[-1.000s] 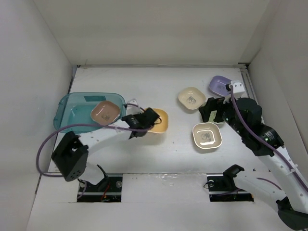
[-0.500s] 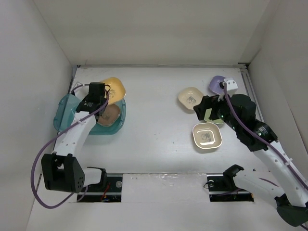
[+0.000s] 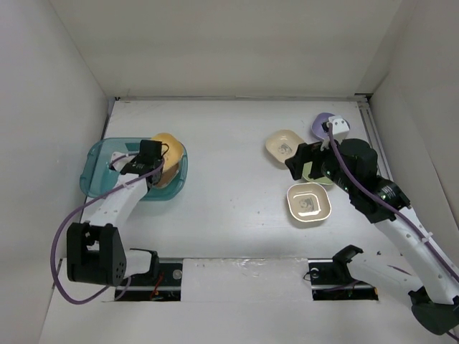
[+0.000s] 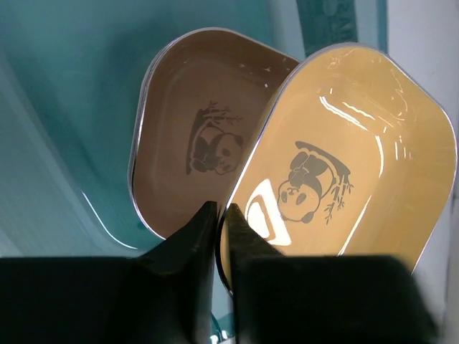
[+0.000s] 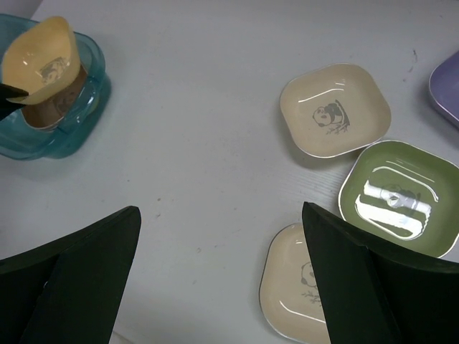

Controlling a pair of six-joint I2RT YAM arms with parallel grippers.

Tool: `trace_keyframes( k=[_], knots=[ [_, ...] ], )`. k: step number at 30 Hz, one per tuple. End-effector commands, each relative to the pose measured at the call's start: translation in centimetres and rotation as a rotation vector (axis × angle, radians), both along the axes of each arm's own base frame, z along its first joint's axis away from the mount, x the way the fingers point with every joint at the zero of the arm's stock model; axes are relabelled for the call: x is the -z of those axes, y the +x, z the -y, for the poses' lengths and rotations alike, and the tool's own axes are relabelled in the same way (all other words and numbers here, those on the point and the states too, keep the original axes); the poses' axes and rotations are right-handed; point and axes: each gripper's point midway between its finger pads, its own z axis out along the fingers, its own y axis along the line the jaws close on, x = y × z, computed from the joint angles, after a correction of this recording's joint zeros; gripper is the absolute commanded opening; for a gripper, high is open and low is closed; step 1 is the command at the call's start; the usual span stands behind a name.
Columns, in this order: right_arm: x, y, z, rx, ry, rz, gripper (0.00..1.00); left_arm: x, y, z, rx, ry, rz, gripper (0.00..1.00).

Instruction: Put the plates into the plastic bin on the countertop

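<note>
The teal plastic bin (image 3: 100,172) stands at the left of the countertop and holds a brown plate (image 4: 201,129). My left gripper (image 3: 147,161) is shut on the near rim of an orange plate (image 3: 166,152) and holds it tilted over the brown plate inside the bin; the pinch shows in the left wrist view (image 4: 219,215). My right gripper (image 3: 305,163) is open and empty above the table, among a cream plate (image 3: 285,146), a beige plate (image 3: 309,203), a green plate (image 5: 401,197) and a purple plate (image 3: 323,125).
White walls close the left, back and right sides. The arm bases sit at the near edge. The right arm hides part of the green and purple plates from above.
My left arm carried the orange plate from mid-table to the bin and lowered it, tilted, over the brown plate. My right gripper drifted slightly left.
</note>
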Motion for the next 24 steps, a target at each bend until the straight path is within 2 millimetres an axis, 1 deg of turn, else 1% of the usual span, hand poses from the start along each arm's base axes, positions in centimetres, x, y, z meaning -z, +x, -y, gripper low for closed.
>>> trace_keyframes(
  k=[1, 4, 5, 6, 7, 8, 9, 10, 11, 12, 13, 14, 15, 16, 17, 18, 19, 20, 21, 22, 23, 24],
  knots=[
    [-2.0, 0.2, -0.3, -0.018, 0.036, 0.069, 1.00, 0.5, -0.1, -0.7, -0.096, -0.015, 0.004, 0.21],
    [-2.0, 0.2, -0.3, -0.018, 0.036, 0.069, 1.00, 0.0, -0.3, -0.9, -0.102, -0.009, 0.016, 0.38],
    [-2.0, 0.2, -0.3, -0.018, 0.036, 0.069, 1.00, -0.4, -0.3, -1.1, -0.114, -0.008, 0.031, 0.55],
    [-2.0, 0.2, -0.3, -0.018, 0.036, 0.069, 1.00, -0.8, -0.3, -1.1, -0.106, -0.005, 0.040, 0.69],
    [-2.0, 0.2, -0.3, -0.018, 0.036, 0.069, 1.00, -2.4, -0.2, -1.3, -0.112, -0.004, 0.080, 0.84],
    [-2.0, 0.2, -0.3, -0.018, 0.036, 0.069, 1.00, -3.3, -0.1, -1.3, -0.102, 0.000, 0.100, 0.99],
    [-2.0, 0.2, -0.3, -0.018, 0.036, 0.069, 1.00, -4.1, -0.1, -1.3, -0.086, 0.009, 0.117, 1.00],
    [-2.0, 0.2, -0.3, -0.018, 0.036, 0.069, 1.00, -6.4, 0.4, -1.2, -0.048, 0.032, 0.168, 1.00],
    [-2.0, 0.2, -0.3, -0.018, 0.036, 0.069, 1.00, -7.9, 0.7, -0.2, -0.007, 0.055, 0.204, 1.00],
    [-2.0, 0.2, -0.3, -0.018, 0.036, 0.069, 1.00, -8.8, 0.9, 0.2, 0.009, 0.076, 0.222, 1.00],
    [-2.0, 0.3, -0.1, -0.007, 0.033, 0.071, 1.00, -10.2, 1.6, 0.9, 0.041, 0.093, 0.259, 1.00],
    [-2.1, 0.4, 0.0, 0.002, 0.030, 0.072, 1.00, -12.2, 2.1, 2.1, 0.117, 0.130, 0.290, 1.00],
    [-1.8, 0.4, 0.2, 0.012, 0.023, 0.066, 1.00, -13.1, 3.1, 3.2, 0.164, 0.139, 0.319, 1.00],
    [-2.3, 0.6, 0.7, 0.040, 0.020, 0.078, 1.00, -13.7, 4.0, 5.0, 0.265, 0.139, 0.334, 1.00],
    [-2.5, 0.5, 1.0, 0.052, 0.022, 0.088, 1.00, -13.8, 5.5, 6.4, 0.315, 0.156, 0.320, 1.00],
    [-2.5, 0.6, 1.1, 0.068, 0.028, 0.086, 1.00, -13.4, 5.8, 9.0, 0.411, 0.177, 0.295, 1.00],
    [-2.6, 0.7, 1.8, 0.112, 0.035, 0.084, 1.00, -13.3, 6.7, 11.4, 0.481, 0.168, 0.299, 1.00],
    [-2.8, 0.6, 2.3, 0.138, 0.039, 0.081, 1.00, -15.0, 7.8, 13.3, 0.508, 0.160, 0.325, 1.00],
    [-2.9, 0.6, 2.8, 0.168, 0.045, 0.080, 1.00, -11.9, 8.5, 17.0, 0.587, 0.167, 0.247, 1.00],
    [-3.5, 0.5, 3.5, 0.206, 0.071, 0.083, 1.00, -11.3, 9.0, 18.9, 0.627, 0.158, 0.233, 1.00],
    [-3.2, 0.5, 4.1, 0.244, 0.062, 0.076, 1.00, -10.6, 9.4, 21.0, 0.671, 0.147, 0.219, 1.00],
    [-4.1, 0.3, 4.6, 0.266, 0.079, 0.089, 1.00, -9.4, 10.4, 24.2, 0.725, 0.134, 0.200, 1.00]
  ],
)
